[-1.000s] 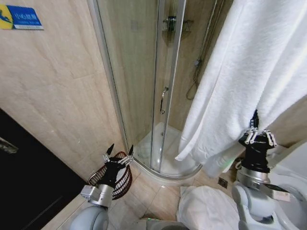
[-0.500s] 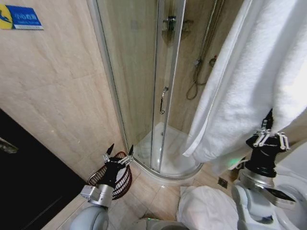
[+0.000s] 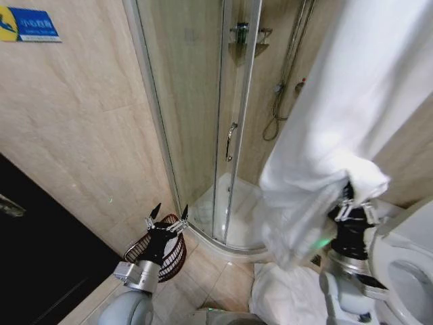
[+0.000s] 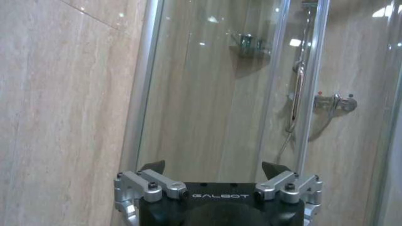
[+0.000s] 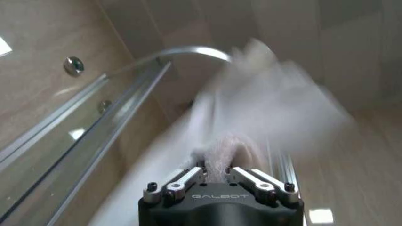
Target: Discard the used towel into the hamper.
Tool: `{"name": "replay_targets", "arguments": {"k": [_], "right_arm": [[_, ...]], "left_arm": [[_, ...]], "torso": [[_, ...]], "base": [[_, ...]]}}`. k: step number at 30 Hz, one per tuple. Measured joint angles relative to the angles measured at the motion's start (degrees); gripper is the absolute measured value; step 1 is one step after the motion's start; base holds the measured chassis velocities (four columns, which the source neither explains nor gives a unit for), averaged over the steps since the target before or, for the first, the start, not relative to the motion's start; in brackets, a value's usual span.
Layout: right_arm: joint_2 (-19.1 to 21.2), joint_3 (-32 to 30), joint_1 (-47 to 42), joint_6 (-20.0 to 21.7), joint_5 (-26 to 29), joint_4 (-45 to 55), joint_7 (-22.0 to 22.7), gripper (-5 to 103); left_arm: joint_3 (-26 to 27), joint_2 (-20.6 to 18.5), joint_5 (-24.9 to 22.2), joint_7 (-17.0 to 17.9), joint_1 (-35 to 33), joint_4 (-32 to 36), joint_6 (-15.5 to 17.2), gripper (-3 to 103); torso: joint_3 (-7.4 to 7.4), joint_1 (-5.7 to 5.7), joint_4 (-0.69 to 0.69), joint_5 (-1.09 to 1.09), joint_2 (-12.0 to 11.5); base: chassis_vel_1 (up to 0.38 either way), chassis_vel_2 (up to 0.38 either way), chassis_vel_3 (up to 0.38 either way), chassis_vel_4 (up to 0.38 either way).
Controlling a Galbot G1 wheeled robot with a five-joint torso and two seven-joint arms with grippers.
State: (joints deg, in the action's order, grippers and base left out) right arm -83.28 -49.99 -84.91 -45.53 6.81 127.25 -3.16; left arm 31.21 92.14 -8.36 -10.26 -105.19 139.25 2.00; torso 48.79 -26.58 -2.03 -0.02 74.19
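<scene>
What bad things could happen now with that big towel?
The right pincer pinches just one bunch of the long white towel, so it might slip out. The basket sits far over by the left pincer, and it looks small. The hanging end could also brush the toilet.

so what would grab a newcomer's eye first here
The big white towel hanging at the right, its lower part pinched in the right claw. Next, the glass shower door in the middle, then the left claw held open above the dark hamper on the floor.
</scene>
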Motion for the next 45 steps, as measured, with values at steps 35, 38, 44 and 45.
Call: {"name": "replay_targets", "arguments": {"k": [35, 38, 44, 45], "right_arm": [[8.6, -5.4, 0.5, 8.4, 13.3, 15.8, 1.3, 6], [8.4, -5.3, 0.5, 8.2, 13.4, 15.6, 1.3, 6], [8.5, -5.0, 0.8, 7.9, 13.8, 15.3, 0.7, 6], [8.5, -5.0, 0.8, 7.9, 13.8, 15.3, 0.7, 6]], "left_arm": [[0.0, 0.0, 0.0, 0.0, 0.0, 0.0, 0.0, 100], [0.0, 0.0, 0.0, 0.0, 0.0, 0.0, 0.0, 100], [0.0, 0.0, 0.0, 0.0, 0.0, 0.0, 0.0, 100], [0.0, 0.0, 0.0, 0.0, 0.0, 0.0, 0.0, 100]], "torso": [[0.0, -0.01, 0.02, 0.01, 0.0], [0.0, -0.01, 0.01, 0.03, 0.0], [0.0, 0.02, -0.03, 0.02, 0.0], [0.0, 0.02, -0.03, 0.02, 0.0]], "base": [[0.016, -0.017, -0.033, 0.028], [0.142, -0.106, -0.177, 0.127], [0.168, -0.139, -0.137, 0.144], [0.146, -0.137, -0.142, 0.122]]}}
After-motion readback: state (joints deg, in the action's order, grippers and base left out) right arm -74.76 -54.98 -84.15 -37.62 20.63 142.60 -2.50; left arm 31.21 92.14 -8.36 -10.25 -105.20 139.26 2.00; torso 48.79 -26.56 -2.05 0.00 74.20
